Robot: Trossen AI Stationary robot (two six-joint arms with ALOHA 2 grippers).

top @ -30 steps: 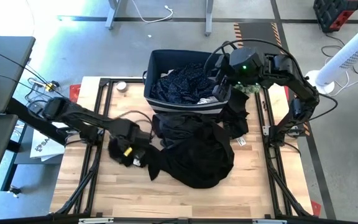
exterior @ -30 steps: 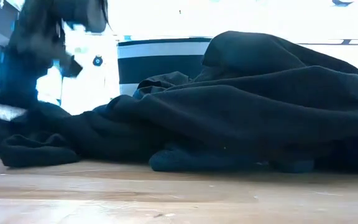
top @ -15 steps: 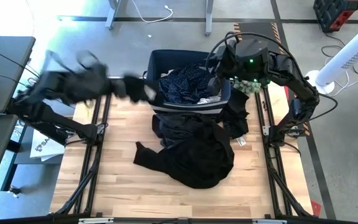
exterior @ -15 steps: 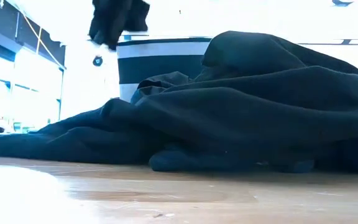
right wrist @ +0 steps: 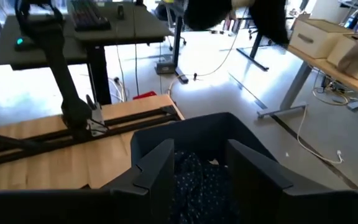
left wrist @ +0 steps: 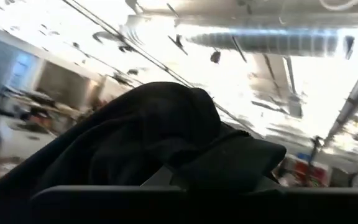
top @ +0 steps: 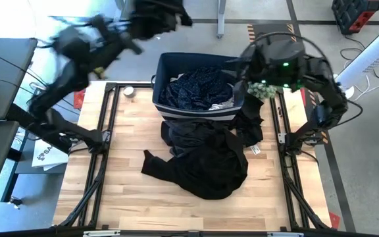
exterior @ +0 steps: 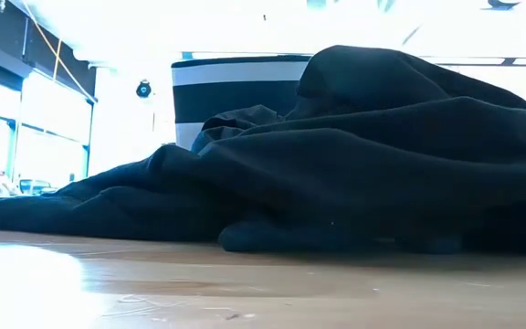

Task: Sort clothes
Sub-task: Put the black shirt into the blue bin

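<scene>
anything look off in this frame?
Yes. The left gripper is swung high past the table's far edge, holding a small black garment aloft. Another black garment drapes over the bin wall instead of lying inside. The right gripper hovers open over the bin.

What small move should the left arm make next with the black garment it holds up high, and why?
Probably carry it over the bin and let go. The left gripper is raised beyond the table's far edge, shut on a small black garment, not above the bin. The bin already holds the navy dotted garment; the right gripper waits open at its rim.
</scene>
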